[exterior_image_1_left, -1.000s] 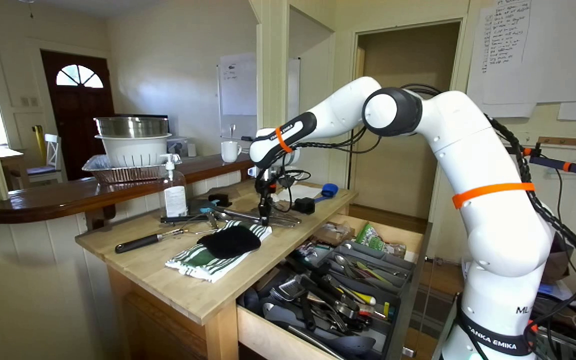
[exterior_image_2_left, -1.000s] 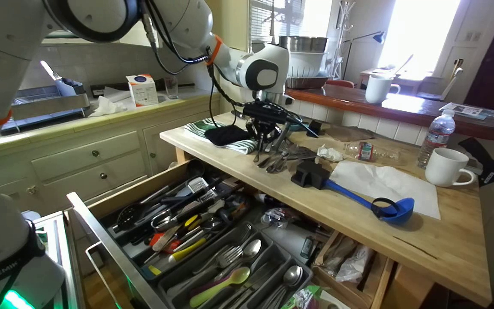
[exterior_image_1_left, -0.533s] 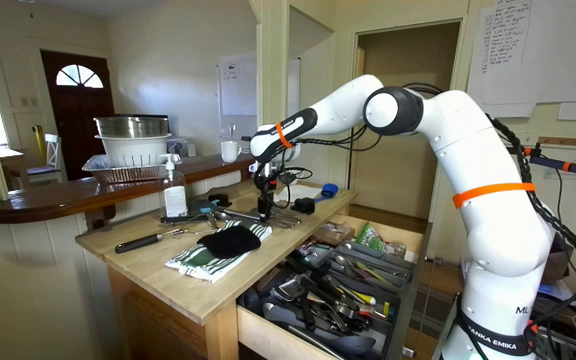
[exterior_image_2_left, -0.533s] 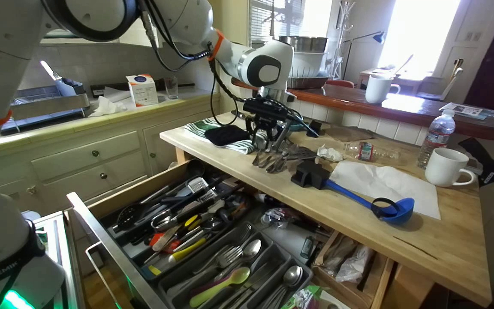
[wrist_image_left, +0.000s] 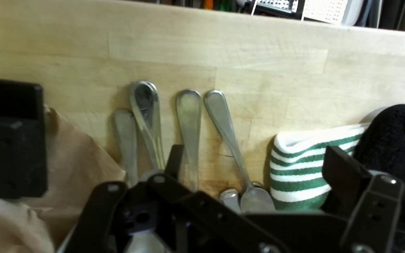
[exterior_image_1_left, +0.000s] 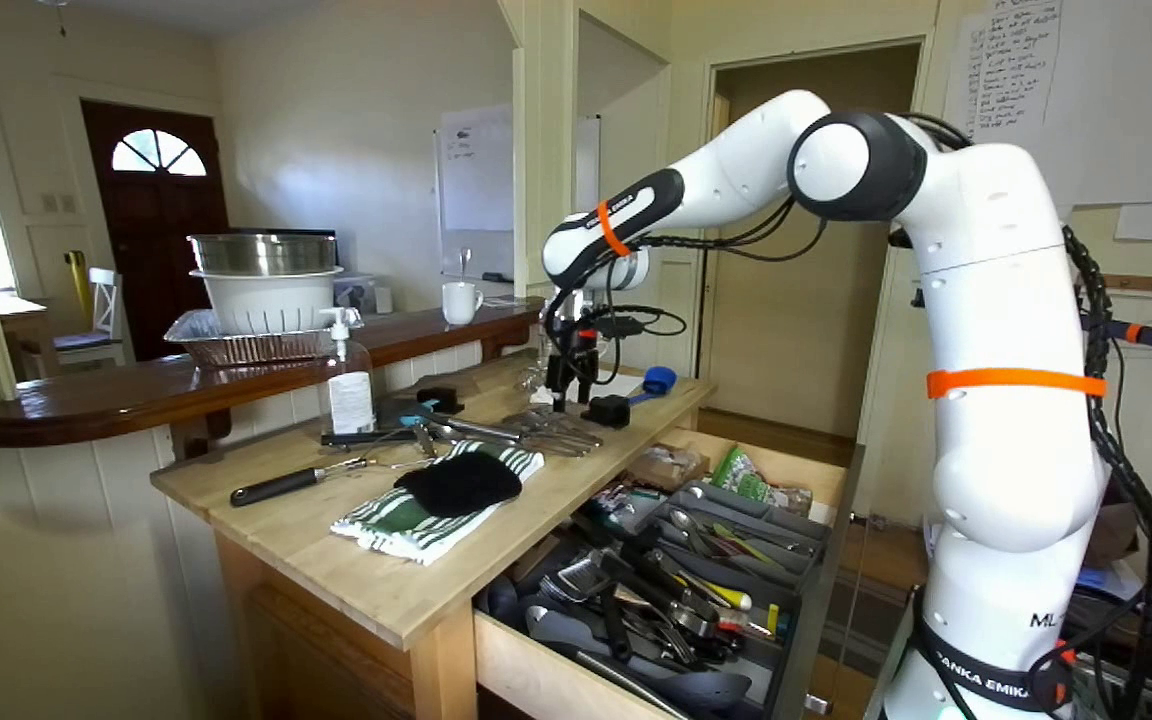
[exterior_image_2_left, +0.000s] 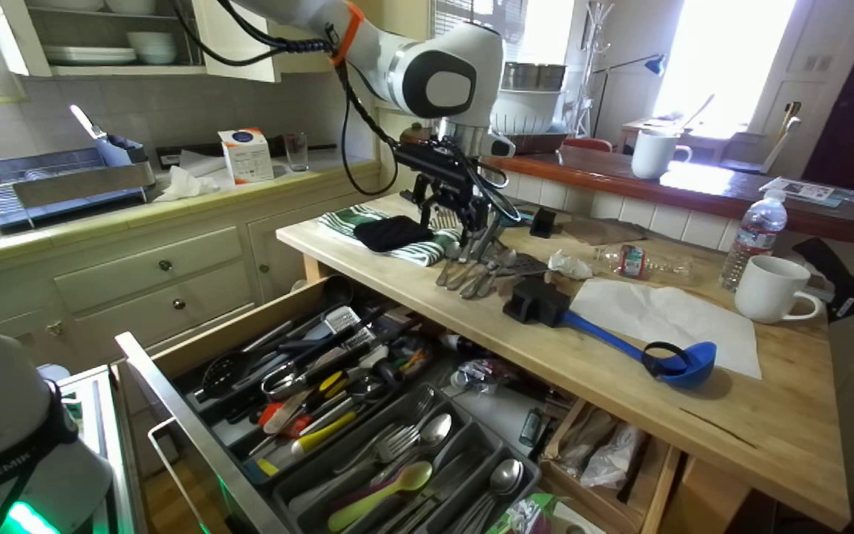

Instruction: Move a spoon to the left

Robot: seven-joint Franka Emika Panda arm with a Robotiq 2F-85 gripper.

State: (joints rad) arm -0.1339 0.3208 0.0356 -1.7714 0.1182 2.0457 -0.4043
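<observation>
A metal spoon (wrist_image_left: 230, 138) lies on the wooden counter in the wrist view, its handle toward the drawer side and its bowl near the striped towel. Part of the bowl is hidden by my gripper (wrist_image_left: 258, 165), which stands open above it, one finger on each side and nothing held. Left of the spoon in the wrist view are several more metal handles (wrist_image_left: 189, 123). In both exterior views the gripper (exterior_image_1_left: 573, 400) hangs over the cutlery (exterior_image_2_left: 479, 273), raised off the counter; single pieces are hard to tell apart there.
A green-striped towel (wrist_image_left: 297, 175) with a black mitt (wrist_image_left: 396, 147) lies beside the spoon. On the other side stand a black block (exterior_image_2_left: 534, 300) with a blue ladle (exterior_image_2_left: 686, 367) and brown paper (wrist_image_left: 79, 154). A pulled-out drawer (exterior_image_2_left: 196, 430) of utensils juts out in front.
My gripper has risen from the cutlery, moving right in an exterior view, and its fingers have spread apart. The spoon lies free on the counter now.
</observation>
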